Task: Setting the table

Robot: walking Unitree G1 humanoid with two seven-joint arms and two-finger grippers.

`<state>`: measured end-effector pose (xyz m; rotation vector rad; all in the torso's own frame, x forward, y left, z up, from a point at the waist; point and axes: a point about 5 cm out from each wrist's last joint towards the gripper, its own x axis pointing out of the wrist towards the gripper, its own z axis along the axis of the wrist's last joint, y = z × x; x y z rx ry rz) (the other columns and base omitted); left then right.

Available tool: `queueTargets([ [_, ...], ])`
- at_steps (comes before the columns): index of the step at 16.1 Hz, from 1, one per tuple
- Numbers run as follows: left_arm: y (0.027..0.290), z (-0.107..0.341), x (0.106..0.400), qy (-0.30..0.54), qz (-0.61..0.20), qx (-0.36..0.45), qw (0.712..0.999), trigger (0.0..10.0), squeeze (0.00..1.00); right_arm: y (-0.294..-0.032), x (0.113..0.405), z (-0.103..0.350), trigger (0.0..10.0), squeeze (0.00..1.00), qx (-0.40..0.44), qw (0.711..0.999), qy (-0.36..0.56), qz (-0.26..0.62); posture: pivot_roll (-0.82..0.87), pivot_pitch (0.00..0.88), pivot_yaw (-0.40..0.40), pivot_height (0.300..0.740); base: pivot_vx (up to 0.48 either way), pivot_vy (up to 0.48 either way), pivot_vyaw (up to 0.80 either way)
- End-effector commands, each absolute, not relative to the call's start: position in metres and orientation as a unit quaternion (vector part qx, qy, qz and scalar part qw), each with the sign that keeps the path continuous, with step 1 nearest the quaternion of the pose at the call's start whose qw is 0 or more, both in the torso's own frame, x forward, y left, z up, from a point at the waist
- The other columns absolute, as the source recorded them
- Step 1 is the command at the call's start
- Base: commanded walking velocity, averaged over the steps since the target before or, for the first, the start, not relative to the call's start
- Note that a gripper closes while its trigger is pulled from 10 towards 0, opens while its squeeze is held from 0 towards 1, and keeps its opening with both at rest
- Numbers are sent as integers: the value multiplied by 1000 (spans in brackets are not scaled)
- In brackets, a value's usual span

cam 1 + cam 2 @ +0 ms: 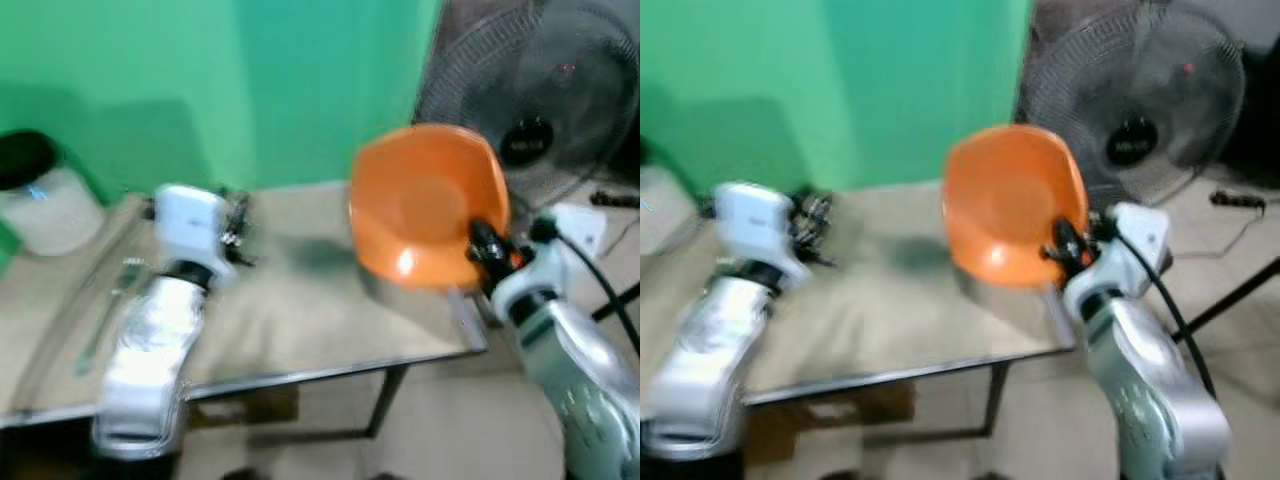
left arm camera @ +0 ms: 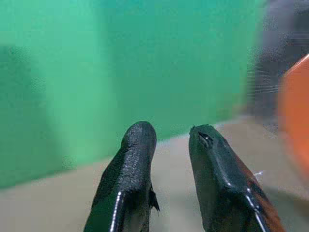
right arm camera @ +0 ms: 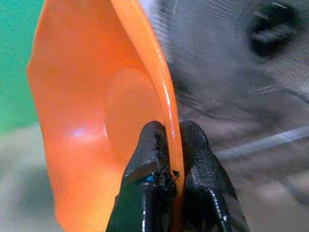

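The glossy orange bowl (image 1: 425,205) is tilted on edge above the table's right end, rim pinched between jaws

1. We see both head views blurred; edges of the table (image 1: 300,340) and arms are soft.
2. The right gripper (image 1: 487,245) sits against the orange bowl (image 1: 425,200); the bowl's rim hides part of its fingers.
3. The white container (image 1: 45,205) at far left is blurred and cut by the picture's edge.
4. The items on the table's left side (image 1: 110,300) are too smeared to identify.
5. The fan (image 1: 545,90) is cropped at top and right.
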<state>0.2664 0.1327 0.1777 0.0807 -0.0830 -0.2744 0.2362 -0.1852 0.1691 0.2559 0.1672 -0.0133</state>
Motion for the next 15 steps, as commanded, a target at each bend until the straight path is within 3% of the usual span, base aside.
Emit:
queueTargets([
  [1, 139, 179, 267, -40, -133, 43, 989, 10000, 0, -182, 236, 183, 10000, 0, 128, 991, 47, 3, 58, 0, 33, 740, 0, 480, -800],
  [4, 137, 179, 266, -41, -141, 40, 988, 10000, 0, -182, 234, 183, 10000, 0, 128, 991, 45, -5, 54, 0, 37, 740, 0, 480, -800],
  [7, 137, 180, 266, -42, -141, 51, 988, 10000, 0, -183, 233, 183, 10000, 0, 127, 991, 46, -6, 49, 0, 39, 740, 0, -320, -800],
  [12, 137, 176, 269, -29, -151, 40, 987, 10000, 0, -182, 233, 183, 10000, 0, 127, 991, 46, -11, 46, 0, 45, 740, 0, 480, -800],
  [15, 136, 175, 271, -26, -153, 49, 987, 10000, 0, -183, 232, 183, 10000, 0, 127, 991, 47, -15, 41, 0, 48, 740, 0, -320, -800],
])
